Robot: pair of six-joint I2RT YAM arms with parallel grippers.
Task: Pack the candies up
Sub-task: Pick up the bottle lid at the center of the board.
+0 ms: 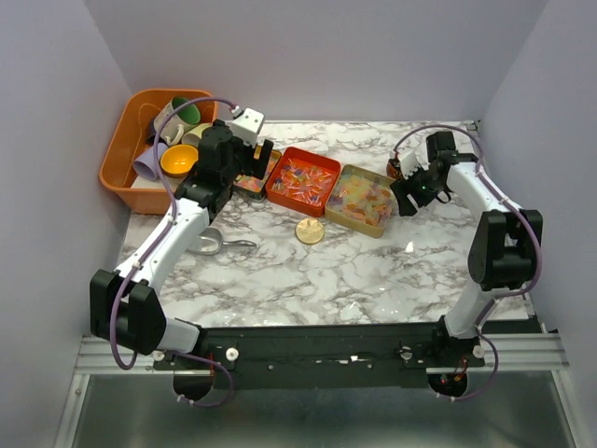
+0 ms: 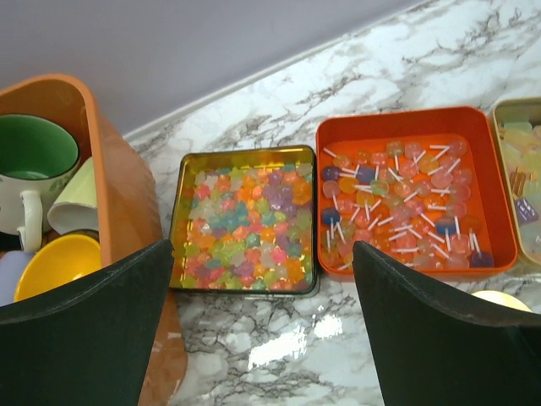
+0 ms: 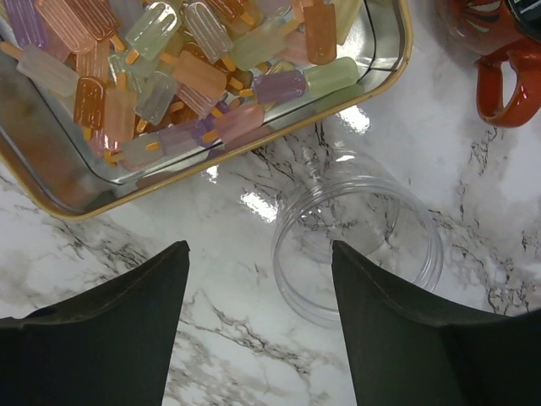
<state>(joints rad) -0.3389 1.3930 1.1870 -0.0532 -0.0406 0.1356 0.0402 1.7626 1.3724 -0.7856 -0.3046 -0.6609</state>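
Hovering at 11 o'clock on the marble table: left gripper, jaws spread wide, grasping nothing. Just beyond its fingers, at 12 o'clock in the wrist view: candies, tiny and many-coloured, filling a dark tin. Just beside the tin at 3 o'clock: red tray of lollipops. Next along, again at 3 o'clock: gold tray of ice-lolly-shaped sweets. At 9 o'clock from the tin: orange bin holding mugs.

Poised at 2 o'clock on the table: right gripper, jaws apart, clasping nothing. Just ahead of it: clear jar, empty, mouth toward the wrist camera, near the gold tray's corner, rim partly hidden behind 1 finger. At 1 o'clock in that view: red mug.

Near the table's centre, at 6 o'clock from the red tray: gold disc. At 9 o'clock from the disc: metal scoop.
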